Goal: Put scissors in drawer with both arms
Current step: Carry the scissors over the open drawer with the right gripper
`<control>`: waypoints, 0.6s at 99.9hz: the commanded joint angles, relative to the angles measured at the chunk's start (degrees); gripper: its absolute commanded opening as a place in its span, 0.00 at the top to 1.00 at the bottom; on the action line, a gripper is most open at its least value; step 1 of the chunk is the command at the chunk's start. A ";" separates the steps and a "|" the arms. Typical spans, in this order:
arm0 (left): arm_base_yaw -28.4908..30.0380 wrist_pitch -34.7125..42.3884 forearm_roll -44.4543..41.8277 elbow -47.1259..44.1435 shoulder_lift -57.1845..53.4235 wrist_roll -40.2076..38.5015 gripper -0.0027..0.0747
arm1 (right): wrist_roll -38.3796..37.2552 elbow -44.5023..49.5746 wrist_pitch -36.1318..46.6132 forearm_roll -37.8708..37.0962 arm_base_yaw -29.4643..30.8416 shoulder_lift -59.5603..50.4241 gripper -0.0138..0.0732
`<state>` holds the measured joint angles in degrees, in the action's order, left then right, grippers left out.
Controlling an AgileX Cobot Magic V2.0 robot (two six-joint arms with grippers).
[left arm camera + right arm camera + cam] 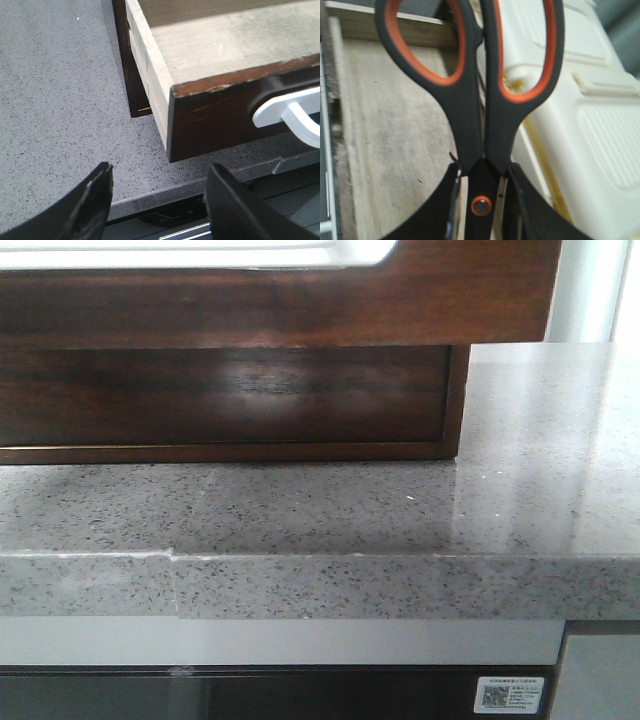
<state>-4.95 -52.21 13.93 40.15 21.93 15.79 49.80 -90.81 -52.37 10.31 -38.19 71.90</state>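
Two arms share this moment, and we read them from three views. Our right gripper (480, 210) has its fingers (432, 210) closed on the scissors (472, 100), clamping them at the pivot screw where blades meet handles; the black handles with orange-lined loops stick out beyond the fingers. We hold them above the bare pale wood floor of the open drawer (395, 140), beside a cream plastic tray (590, 130) that appears to sit inside it. We cannot see the blades.

Our left gripper (157, 200) has its fingers (80, 210) spread apart and empty, poised over the near edge of the bench (55, 110), close to the drawer's front corner and just beside its white handle (295, 112). In the front view the dark reddish-brown drawer front (280, 300), with its white handle along the top, overhangs the speckled grey bench (500, 500) near the front edge.

We judge the scissors to be rigid, fairly light and top-heavy toward the handles when gripped this way. The pivot is a sound hold: it is the flattest, narrowest part, and squeezing there keeps the blades shut. The smooth plastic and steel could slip or swivel about the screw if the grip loosens. We expect a short drop onto the wood to do no harm, though the scissors may bounce or slide against the tray.
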 commanded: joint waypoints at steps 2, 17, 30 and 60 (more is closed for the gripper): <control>-0.36 3.58 1.06 1.93 0.76 -0.56 0.47 | 2.31 -1.71 5.45 -0.36 -2.57 1.93 0.90; -0.36 3.58 1.06 1.93 0.76 -0.56 0.47 | 2.31 -1.71 5.24 -3.93 -2.85 6.75 0.90; -0.36 3.58 1.06 1.93 0.76 -0.56 0.47 | 2.31 -1.71 4.58 -7.35 -2.85 9.98 0.90; -0.36 3.58 1.06 1.93 0.76 -0.56 0.47 | 2.31 -1.71 1.55 -11.66 -2.85 13.64 0.90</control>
<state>-4.95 -52.21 13.93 40.15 21.93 15.79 51.51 -90.81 -53.30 0.00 -41.06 87.36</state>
